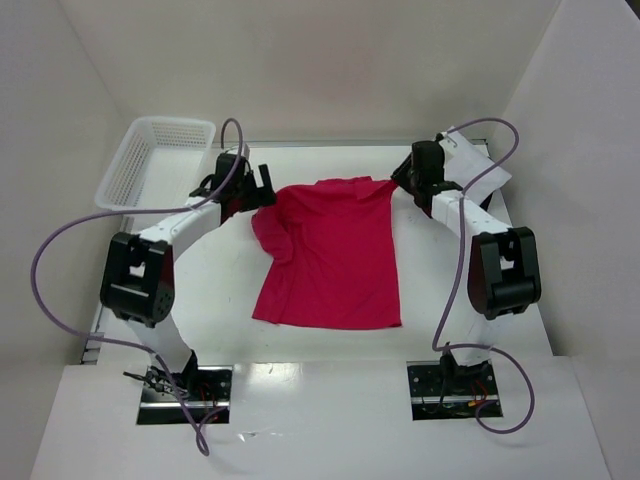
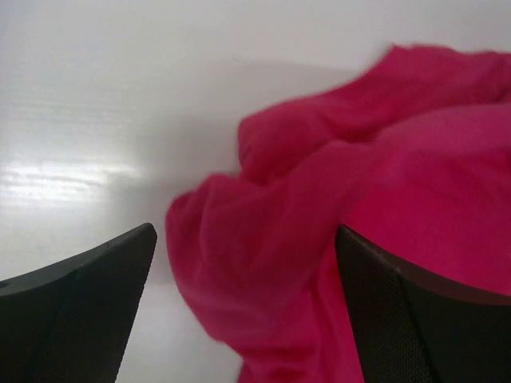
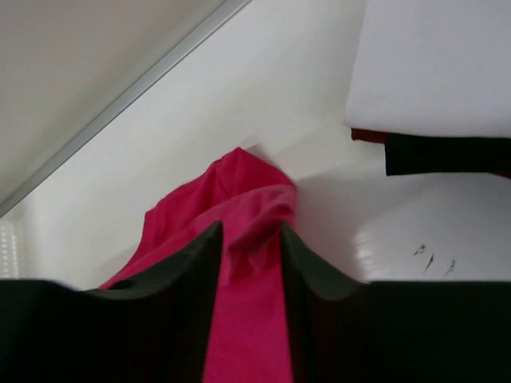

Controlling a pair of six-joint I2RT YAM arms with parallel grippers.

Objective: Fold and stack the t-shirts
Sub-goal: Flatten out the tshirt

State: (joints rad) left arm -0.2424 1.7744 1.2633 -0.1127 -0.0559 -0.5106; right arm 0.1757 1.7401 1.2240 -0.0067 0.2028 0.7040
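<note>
The crimson red t-shirt [image 1: 335, 255] lies spread on the white table, hem toward me, with its left sleeve bunched. My left gripper [image 1: 267, 190] is at that bunched sleeve. In the left wrist view [image 2: 246, 231] its jaws stand wide apart with red cloth [image 2: 319, 215] between them. My right gripper [image 1: 399, 179] is at the shirt's right shoulder, and in the right wrist view [image 3: 251, 227] it is shut on a fold of the red cloth [image 3: 247, 319]. A folded white t-shirt [image 1: 482, 165] [image 3: 431, 64] lies at the back right on the dark maroon-black one [image 3: 447, 153].
A white mesh basket [image 1: 150, 160] stands at the back left, beside the left arm. White enclosure walls [image 1: 330, 70] rise close behind and on both sides. The table's near edge [image 1: 320, 358] runs in front of the arm bases.
</note>
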